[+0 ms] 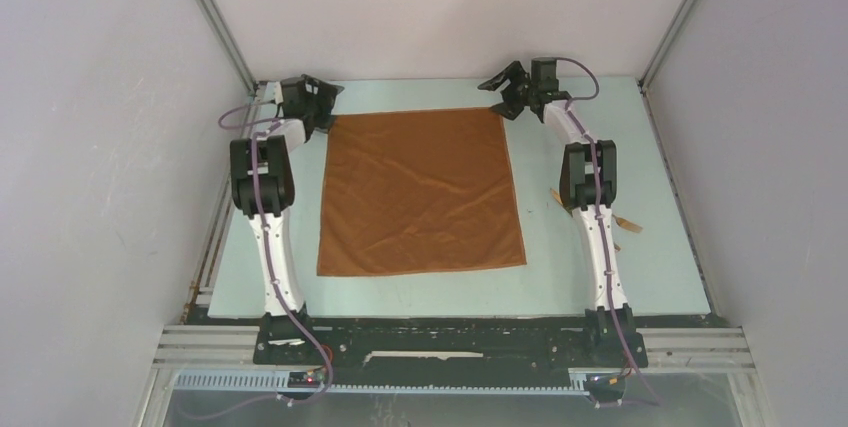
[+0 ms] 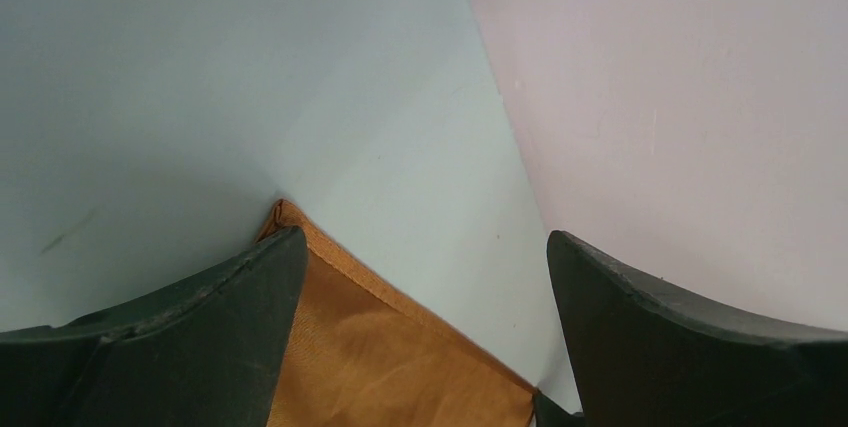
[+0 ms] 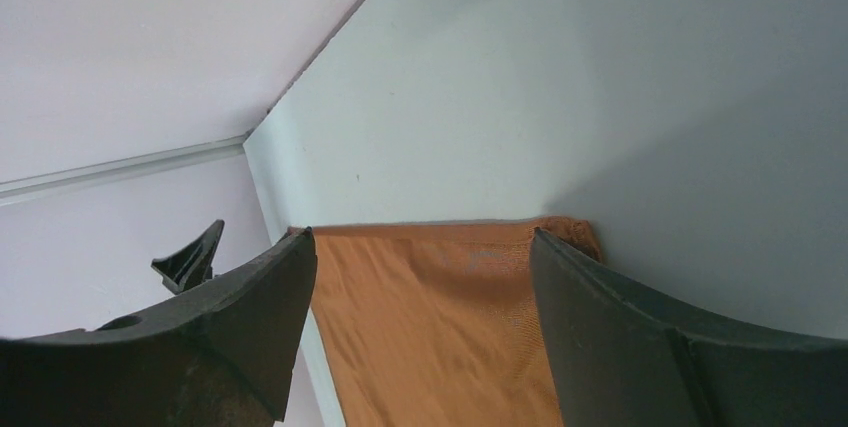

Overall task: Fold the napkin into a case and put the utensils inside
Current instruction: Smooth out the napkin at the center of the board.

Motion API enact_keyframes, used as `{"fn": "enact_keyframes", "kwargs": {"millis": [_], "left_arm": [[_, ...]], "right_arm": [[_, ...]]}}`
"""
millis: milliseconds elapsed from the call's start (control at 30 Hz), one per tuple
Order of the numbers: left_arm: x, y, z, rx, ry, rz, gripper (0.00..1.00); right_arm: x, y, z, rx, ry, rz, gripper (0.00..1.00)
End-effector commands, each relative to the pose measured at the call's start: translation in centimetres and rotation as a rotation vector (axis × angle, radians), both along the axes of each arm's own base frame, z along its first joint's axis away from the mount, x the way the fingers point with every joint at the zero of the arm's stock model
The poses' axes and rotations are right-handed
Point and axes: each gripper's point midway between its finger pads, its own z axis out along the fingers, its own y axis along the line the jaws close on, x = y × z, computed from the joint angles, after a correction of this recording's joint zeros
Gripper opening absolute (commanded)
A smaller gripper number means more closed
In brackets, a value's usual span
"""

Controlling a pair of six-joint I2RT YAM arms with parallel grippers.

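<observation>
Between the fingers (image 2: 200,337) of the left gripper (image 2: 425,239), which stood spread wide and grasped nothing, the far-left corner of the napkin (image 2: 380,367) lay flat on the pale table (image 2: 200,67). The tip of that corner peeked out just past one finger, and whether the pad touched the cloth could not be told.

The right gripper (image 3: 422,237) was likewise released. Its fingers (image 3: 650,347) bracketed the napkin's (image 3: 430,327) far edge, with the slightly crumpled far-right corner showing beside one of them.

From above, the left gripper (image 1: 322,105) and the right gripper (image 1: 512,97) sat at the two far corners of the napkin (image 1: 420,192). The rust-orange cloth was spread open as an unfolded square, lightly wrinkled, in the middle of the table (image 1: 660,277) between the two arms.

Only golden slivers of the utensils (image 1: 627,225) showed on the table, mostly hidden beneath the right arm (image 1: 590,177) and well apart from the cloth. Plain walls (image 1: 430,7) enclosed the table.
</observation>
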Motion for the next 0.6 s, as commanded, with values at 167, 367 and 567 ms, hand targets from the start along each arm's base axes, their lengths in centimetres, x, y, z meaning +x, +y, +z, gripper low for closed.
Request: {"fn": "enact_keyframes", "kwargs": {"millis": [167,367,567], "left_arm": [[-2.1,-0.7,6.6,0.203,0.035,-0.175,1.00],[-12.3,-3.4,11.6,0.273,0.075,-0.220,1.00],[-24.3,-9.7,11.9,0.221,0.073,-0.321,1.00]], "right_arm": [[-1.5,0.3,6.0,-0.191,-0.137,0.142,0.94],[-13.3,-3.1,11.6,-0.653,-0.025,0.157,1.00],[-29.0,-4.6,11.3,-0.893,0.194,0.193,1.00]]}}
